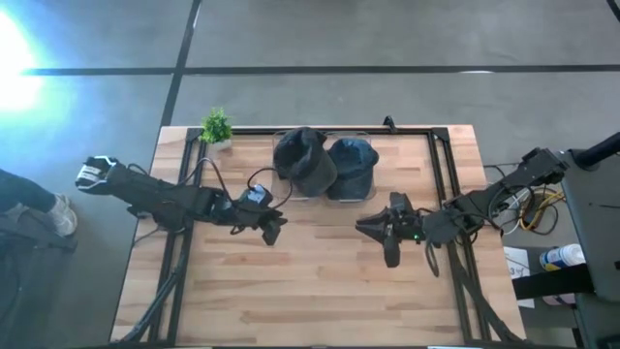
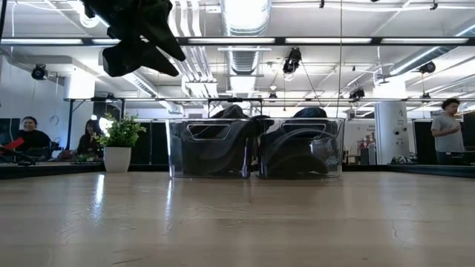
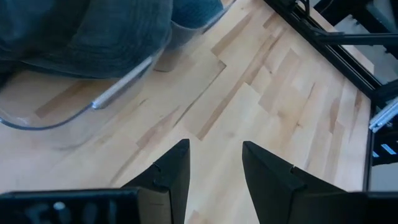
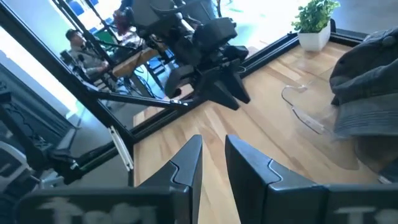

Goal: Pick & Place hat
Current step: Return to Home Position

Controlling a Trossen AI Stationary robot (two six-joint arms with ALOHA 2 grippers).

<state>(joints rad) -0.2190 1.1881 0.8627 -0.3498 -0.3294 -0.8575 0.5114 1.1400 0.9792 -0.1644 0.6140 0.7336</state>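
Two hats sit in clear bins at the far middle of the table: a dark grey hat (image 1: 303, 160) (image 2: 215, 144) (image 3: 93, 31) (image 4: 367, 81) and, to its right, a blue denim hat (image 1: 352, 165) (image 2: 300, 148) (image 3: 196, 12). My left gripper (image 1: 274, 228) (image 3: 214, 168) hovers open above the wood, near and left of the grey hat's bin. In the low view it hangs high at the upper left (image 2: 141, 37). My right gripper (image 1: 385, 240) (image 4: 213, 158) hovers near the blue hat's bin, with a narrow gap between its fingers. Neither gripper touches anything.
A small potted plant (image 1: 216, 126) (image 2: 119, 144) (image 4: 317, 22) stands at the far left corner. A dark frame (image 1: 441, 174) runs along the table's far, left and right edges. Bare wood (image 1: 320, 291) lies toward the near edge. People (image 2: 30, 137) are in the room behind.
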